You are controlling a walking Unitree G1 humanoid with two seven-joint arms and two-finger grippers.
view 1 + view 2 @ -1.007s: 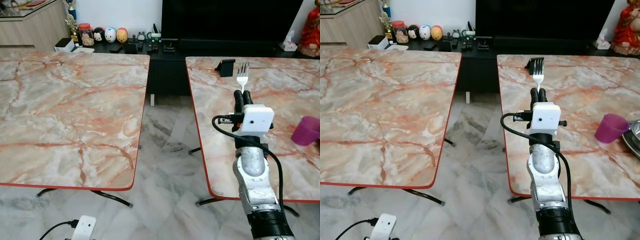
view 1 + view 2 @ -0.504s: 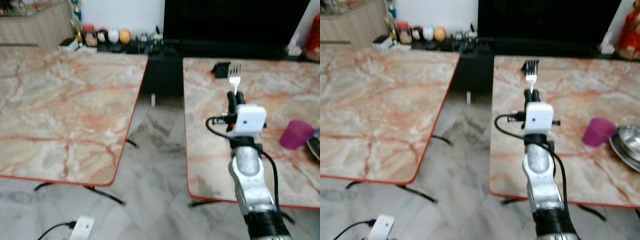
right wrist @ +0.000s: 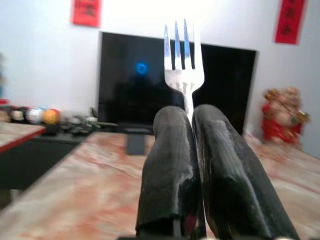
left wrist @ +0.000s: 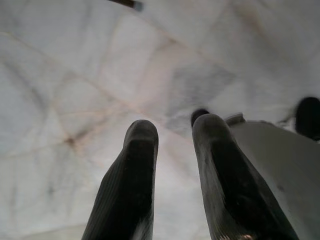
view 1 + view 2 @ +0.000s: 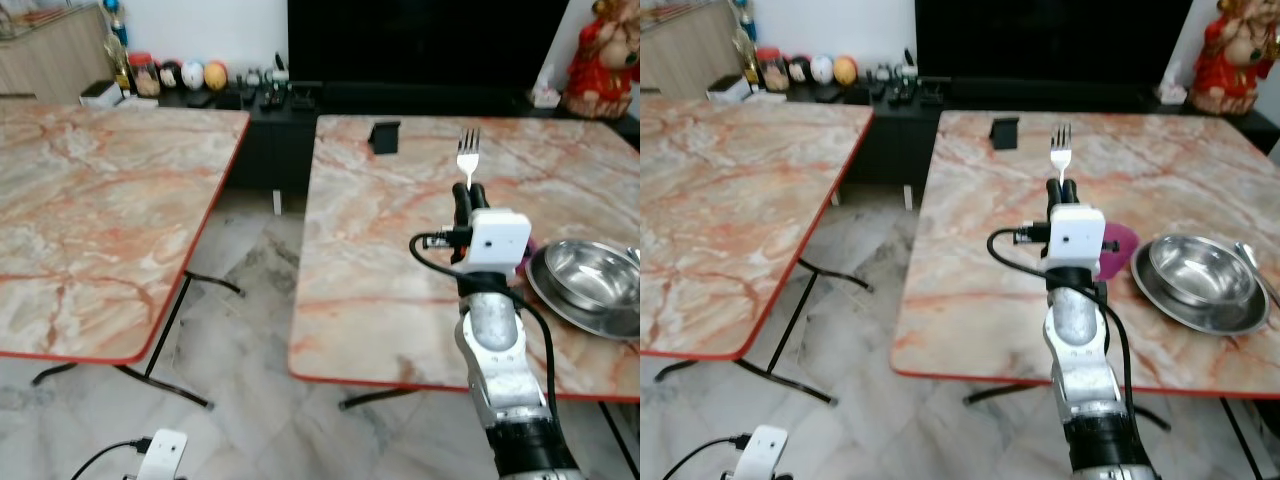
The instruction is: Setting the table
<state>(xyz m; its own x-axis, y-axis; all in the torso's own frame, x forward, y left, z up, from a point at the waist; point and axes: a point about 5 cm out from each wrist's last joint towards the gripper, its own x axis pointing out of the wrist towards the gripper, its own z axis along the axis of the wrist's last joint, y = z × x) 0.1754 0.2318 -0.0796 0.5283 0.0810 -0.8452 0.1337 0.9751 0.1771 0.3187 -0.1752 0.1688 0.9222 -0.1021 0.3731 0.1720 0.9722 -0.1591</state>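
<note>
Right gripper (image 5: 1062,187) pinches fork (image 5: 1061,152) by its handle, tines up. Likely light, stiff, slick metal; hold mid-handle. Left gripper (image 4: 175,145) spread, idle.

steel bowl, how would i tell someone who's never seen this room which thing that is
Start at the marble-patterned table on the robot's right, the one with the red edge. Near the middle of its front part sits the steel bowl, round and shiny, resting in a wider metal plate. The purple cup beside it is coloured, not metallic.
</note>
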